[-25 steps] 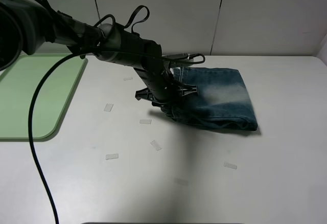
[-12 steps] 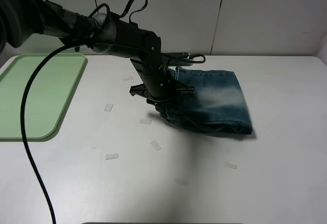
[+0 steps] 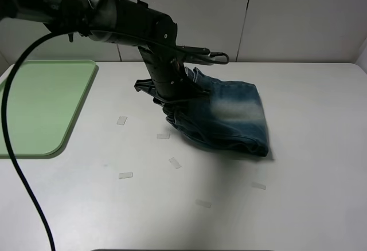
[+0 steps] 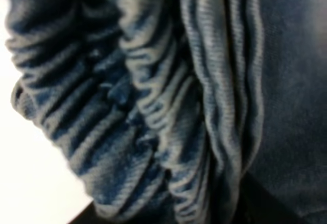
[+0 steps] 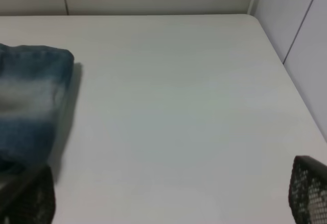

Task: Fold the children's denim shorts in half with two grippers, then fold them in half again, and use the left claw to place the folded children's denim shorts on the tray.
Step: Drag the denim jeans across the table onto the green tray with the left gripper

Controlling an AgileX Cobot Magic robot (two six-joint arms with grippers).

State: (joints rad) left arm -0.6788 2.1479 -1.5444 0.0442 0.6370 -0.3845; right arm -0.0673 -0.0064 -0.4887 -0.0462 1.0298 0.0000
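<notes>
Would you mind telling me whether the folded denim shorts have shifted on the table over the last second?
Yes. The denim shorts have slid left toward the tray, dragged by the left gripper; their right edge sits farther from the table's right side.

This is looking like a robotics test lab: a plain white bench (image 3: pixel 298 205) is sitting against bare pale wall panels (image 3: pixel 298 16), small strips of tape (image 3: pixel 125 175) are marking spots on its surface, and a black robot arm (image 3: pixel 114 19) with trailing cable (image 3: pixel 23 165) is working over it.
</notes>
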